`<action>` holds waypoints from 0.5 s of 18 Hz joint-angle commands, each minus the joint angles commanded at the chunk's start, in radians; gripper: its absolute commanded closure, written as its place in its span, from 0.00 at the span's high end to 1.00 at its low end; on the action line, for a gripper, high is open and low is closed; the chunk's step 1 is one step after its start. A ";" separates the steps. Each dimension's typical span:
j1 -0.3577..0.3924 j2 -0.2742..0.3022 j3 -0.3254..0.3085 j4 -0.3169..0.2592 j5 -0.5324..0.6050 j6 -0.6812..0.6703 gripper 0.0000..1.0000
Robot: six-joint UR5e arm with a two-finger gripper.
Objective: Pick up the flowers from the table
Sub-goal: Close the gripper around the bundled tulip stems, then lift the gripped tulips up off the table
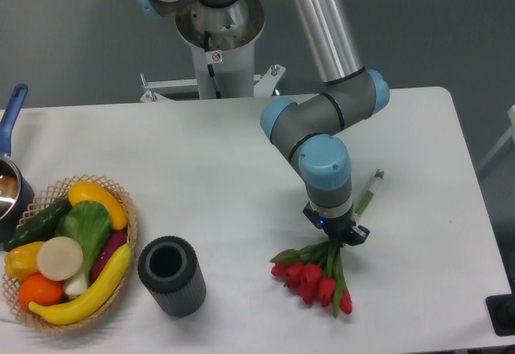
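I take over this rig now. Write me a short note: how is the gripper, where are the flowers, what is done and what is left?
Gripper: lowered onto the stems of the flowers; from this view I cannot tell if the fingers are open or shut.
Flowers: lying on the table at the front right, red heads toward the front edge, stems running back under the wrist.
Done: the arm has reached the stems.
Left: confirm the grasp, then lift the bunch off the table.
Nearby: a dark cylinder to the left and a wicker basket of fruit and vegetables farther left, both apart from the flowers.
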 joint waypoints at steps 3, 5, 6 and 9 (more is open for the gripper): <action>0.005 0.020 0.002 -0.002 -0.046 0.000 0.00; 0.006 0.037 0.002 -0.002 -0.051 0.002 0.00; 0.009 0.044 0.002 -0.003 -0.052 0.002 0.00; 0.026 0.077 0.002 -0.011 -0.052 0.011 0.04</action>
